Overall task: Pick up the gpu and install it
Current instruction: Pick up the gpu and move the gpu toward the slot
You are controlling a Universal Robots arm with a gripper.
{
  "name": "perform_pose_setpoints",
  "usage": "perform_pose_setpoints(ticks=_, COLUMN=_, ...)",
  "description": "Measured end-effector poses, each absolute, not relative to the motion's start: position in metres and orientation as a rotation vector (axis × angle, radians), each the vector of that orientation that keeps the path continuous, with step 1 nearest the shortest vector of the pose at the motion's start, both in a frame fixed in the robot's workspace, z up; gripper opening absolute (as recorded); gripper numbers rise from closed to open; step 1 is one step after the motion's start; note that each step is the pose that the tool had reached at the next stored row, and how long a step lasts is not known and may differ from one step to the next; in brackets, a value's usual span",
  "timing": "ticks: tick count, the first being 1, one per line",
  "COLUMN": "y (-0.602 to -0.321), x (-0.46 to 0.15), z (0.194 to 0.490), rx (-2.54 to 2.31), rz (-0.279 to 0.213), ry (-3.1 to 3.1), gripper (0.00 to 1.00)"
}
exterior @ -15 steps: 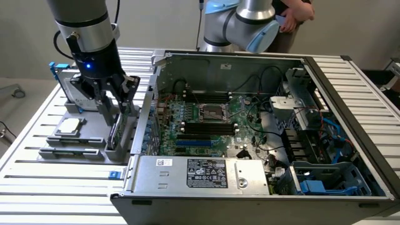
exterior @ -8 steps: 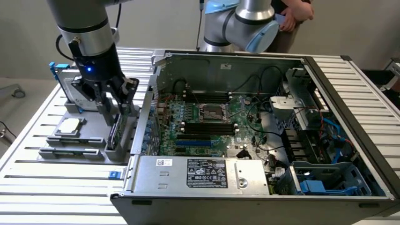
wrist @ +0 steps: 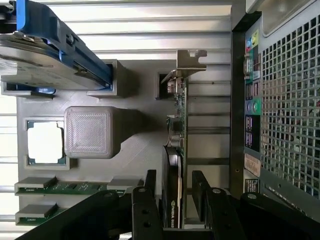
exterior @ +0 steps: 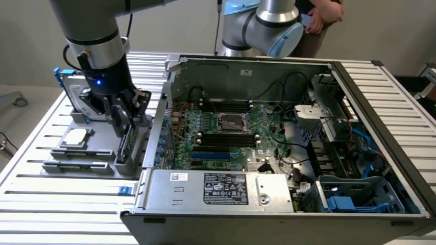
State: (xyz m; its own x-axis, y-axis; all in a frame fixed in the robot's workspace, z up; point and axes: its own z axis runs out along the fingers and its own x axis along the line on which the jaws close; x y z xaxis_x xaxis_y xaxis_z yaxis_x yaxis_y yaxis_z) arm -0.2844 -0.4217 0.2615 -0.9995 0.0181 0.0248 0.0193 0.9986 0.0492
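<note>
The gpu (wrist: 176, 145) stands on edge in a slot of the grey tray (wrist: 142, 150) on the counter (exterior: 61, 204), just beside the open computer case (exterior: 259, 71). The tool (wrist: 174, 176) hangs directly over it, one finger (wrist: 150, 192) on either side of the card's black end. The jaws are part open, with thin gaps to the card and no grip on it. The arm (exterior: 92, 30) points straight down, wrist vertical.
</note>
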Motion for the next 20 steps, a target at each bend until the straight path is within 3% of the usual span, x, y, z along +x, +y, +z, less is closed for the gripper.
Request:
perform_pose_setpoints(ticks=12, y=-0.422, x=-0.285, z=0.246, rx=-0.027, rz=-0.077, ry=-3.116, gripper=0.42)
perform_pose_setpoints(ticks=14, y=-0.422, x=-0.284, z=0.245, rx=-0.027, rz=-0.077, ry=-3.116, gripper=0.4)
perform_pose_setpoints(ticks=16, y=-0.422, x=-0.284, z=0.245, rx=-0.028, rz=-0.077, ry=-3.116, gripper=0.27)
perform_pose_setpoints(ticks=20, y=-0.422, x=-0.284, z=0.245, rx=-0.028, rz=-0.077, ry=-3.116, gripper=0.26)
